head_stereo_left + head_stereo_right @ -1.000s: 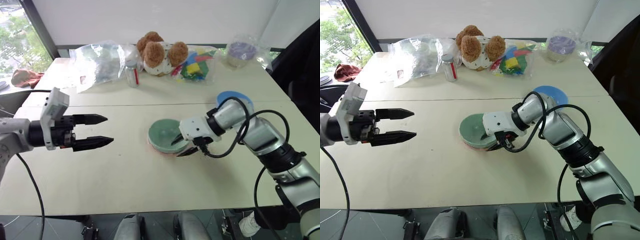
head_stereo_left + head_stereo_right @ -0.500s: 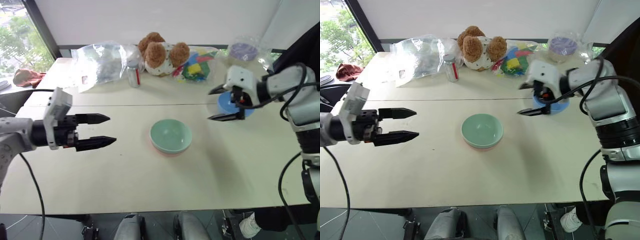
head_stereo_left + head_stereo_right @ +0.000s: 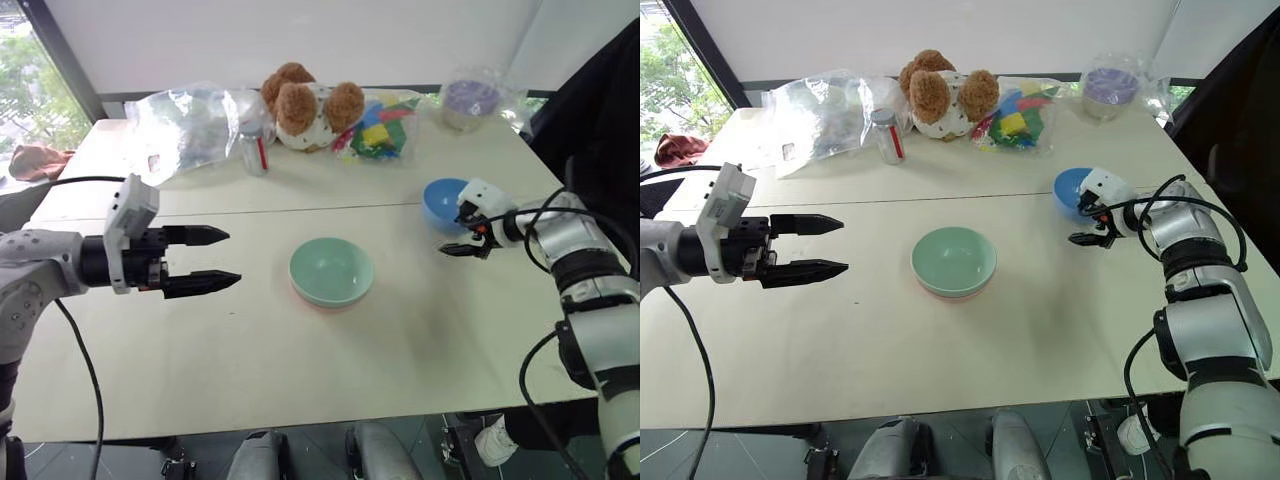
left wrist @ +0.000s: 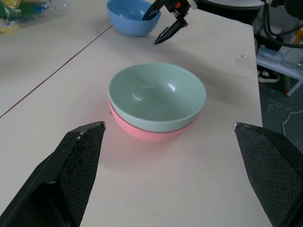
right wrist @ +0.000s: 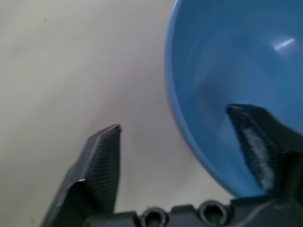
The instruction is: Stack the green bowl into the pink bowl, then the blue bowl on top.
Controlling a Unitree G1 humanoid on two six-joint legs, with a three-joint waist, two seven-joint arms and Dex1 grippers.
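Black fingers of my left gripper [image 3: 220,260]: spread wide, holding nothing, hovering over the left part of the table [image 3: 250,370], pointing toward the bowls and well apart from them.

Green bowl [image 3: 331,271]: mid-table, upright, nested inside the pink bowl [image 4: 142,132]; only a rim of pink shows beneath it.

Blue bowl [image 3: 443,203]: on the table to the right of the stack, well apart from it, upright and empty.

Right gripper [image 3: 464,232]: at the blue bowl's near-right rim, fingers parted. In the right wrist view one finger [image 5: 258,142] sits inside the bowl and the other outside, over bare table, so the wall lies between them. Not yet clamped; whether either finger touches the wall I cannot tell.

Back edge of the table, left to right: clear plastic bag [image 3: 185,125], small bottle [image 3: 253,147], brown plush toy [image 3: 300,100], bag of coloured pieces [image 3: 375,128], bagged purple item [image 3: 470,97].
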